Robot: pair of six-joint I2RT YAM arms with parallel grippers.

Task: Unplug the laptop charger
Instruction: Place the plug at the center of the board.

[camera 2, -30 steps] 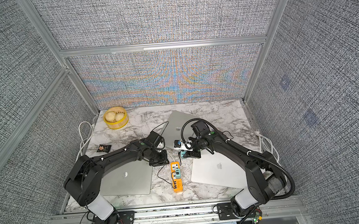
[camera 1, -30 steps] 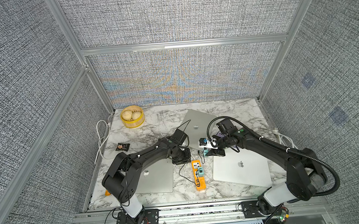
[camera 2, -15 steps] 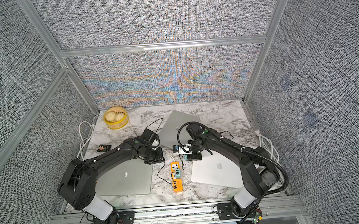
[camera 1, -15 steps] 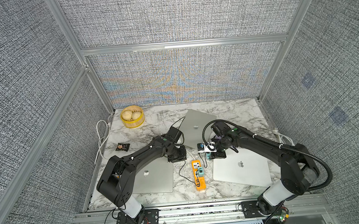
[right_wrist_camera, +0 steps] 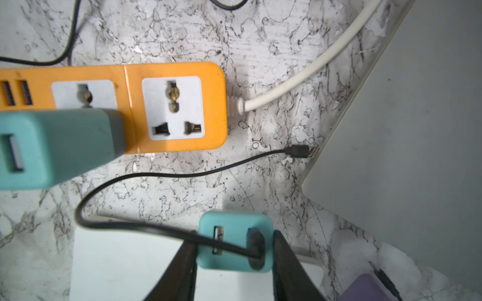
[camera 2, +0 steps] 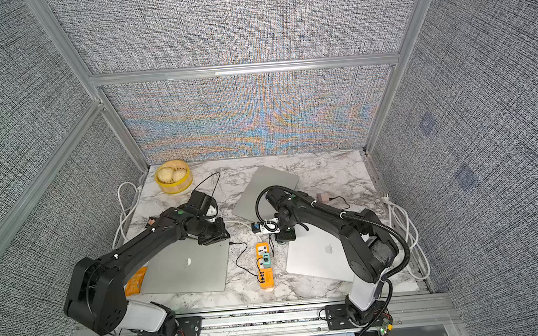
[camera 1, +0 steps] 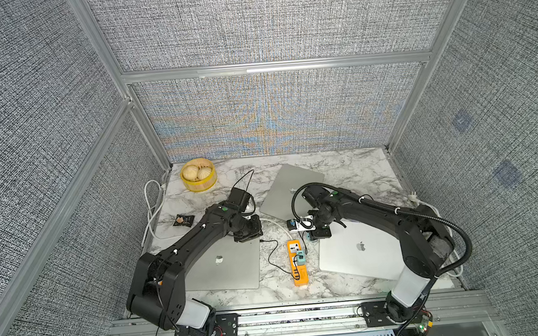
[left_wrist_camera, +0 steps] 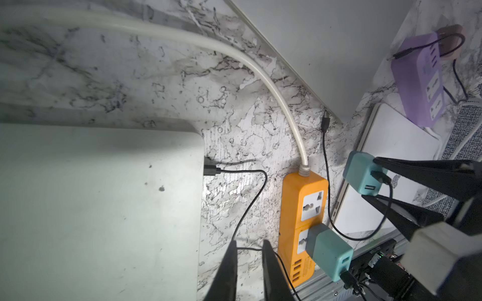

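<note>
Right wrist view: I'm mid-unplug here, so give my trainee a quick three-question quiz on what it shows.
1. True or false: the teal charger gripped by the right claw sits in a socket of the orange power strip.
2. How many chargers are plugged into that strip? A) none B) one C) two
3. Fill in: the held charger's black cable leads to the edge of a grey ____.

Key:
1. False. It is held clear of the strip.
2. B. Only the second teal charger is plugged in.
3. laptop.
</note>
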